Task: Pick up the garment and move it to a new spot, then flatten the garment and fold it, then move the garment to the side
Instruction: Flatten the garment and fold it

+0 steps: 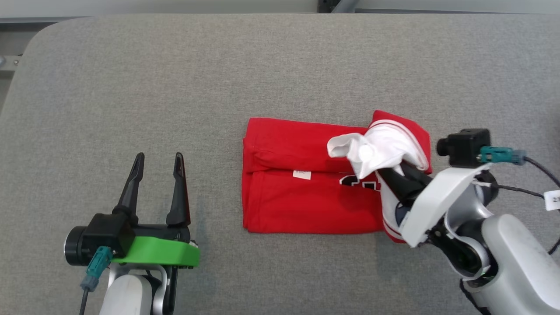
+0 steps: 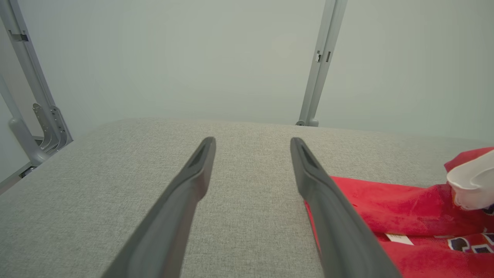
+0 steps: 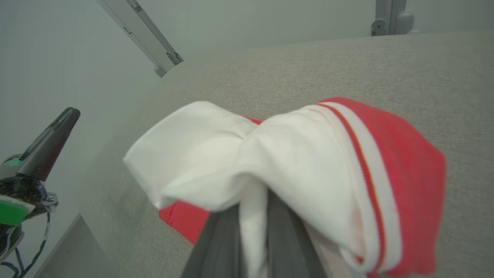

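Garment [image 1: 306, 192]: red, folded into a rough rectangle, lay flat on the grey counter [image 1: 175, 78], right of centre in the head view. Its right end was lifted off the counter and bunched, with white cloth [image 1: 376, 148] turned outward.

Right pincer [image 1: 400, 175]: fingers together, clamped on that bunched white cloth. In the right wrist view the cloth draped over both fingers.

Left pincer [image 1: 159, 156]: fingers apart, holding nothing, over the counter well left of the garment and not touching it.

A small white tag [image 1: 301, 174] showed on the red cloth.
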You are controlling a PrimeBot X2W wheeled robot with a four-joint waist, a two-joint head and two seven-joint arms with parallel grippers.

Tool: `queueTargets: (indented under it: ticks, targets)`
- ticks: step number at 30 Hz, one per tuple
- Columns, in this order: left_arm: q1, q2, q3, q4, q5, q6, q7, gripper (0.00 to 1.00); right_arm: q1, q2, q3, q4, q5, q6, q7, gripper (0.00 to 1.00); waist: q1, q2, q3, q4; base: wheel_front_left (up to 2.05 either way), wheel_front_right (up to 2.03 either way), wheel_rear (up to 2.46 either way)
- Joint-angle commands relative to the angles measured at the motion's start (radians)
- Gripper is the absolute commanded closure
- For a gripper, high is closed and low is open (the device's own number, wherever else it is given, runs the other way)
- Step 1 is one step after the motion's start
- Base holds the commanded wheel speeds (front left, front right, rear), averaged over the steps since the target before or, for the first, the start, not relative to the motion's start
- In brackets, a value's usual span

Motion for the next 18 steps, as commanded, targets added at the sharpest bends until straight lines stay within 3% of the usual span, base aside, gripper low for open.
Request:
queueTargets:
  ticks: [1,6,13,18]
  targets:
    - [-0.015,0.000,-0.007,0.001,-0.013,0.003,-0.004,0.00,-0.025,0.024,0.032,0.018,-0.009,0.000,0.007,1.00,0.0000,0.0000,0.008,0.026,0.00,0.00,0.00]
    - [-0.024,0.000,-0.034,0.001,-0.032,0.015,-0.004,0.00,-0.081,0.109,0.108,0.121,0.000,0.000,0.003,1.00,0.0000,0.0000,0.024,0.070,0.00,0.00,0.00]
    - [-0.047,0.000,-0.090,0.005,-0.064,0.027,-0.004,0.00,-0.190,0.189,0.129,0.316,-0.042,0.000,-0.076,1.00,0.0000,0.0000,0.053,0.132,0.00,0.00,0.00]
    - [-0.060,0.000,-0.117,0.009,-0.076,0.035,-0.004,0.00,-0.232,0.205,0.144,0.396,-0.046,0.000,-0.110,1.00,0.0000,0.0000,0.063,0.156,0.00,0.00,0.00]
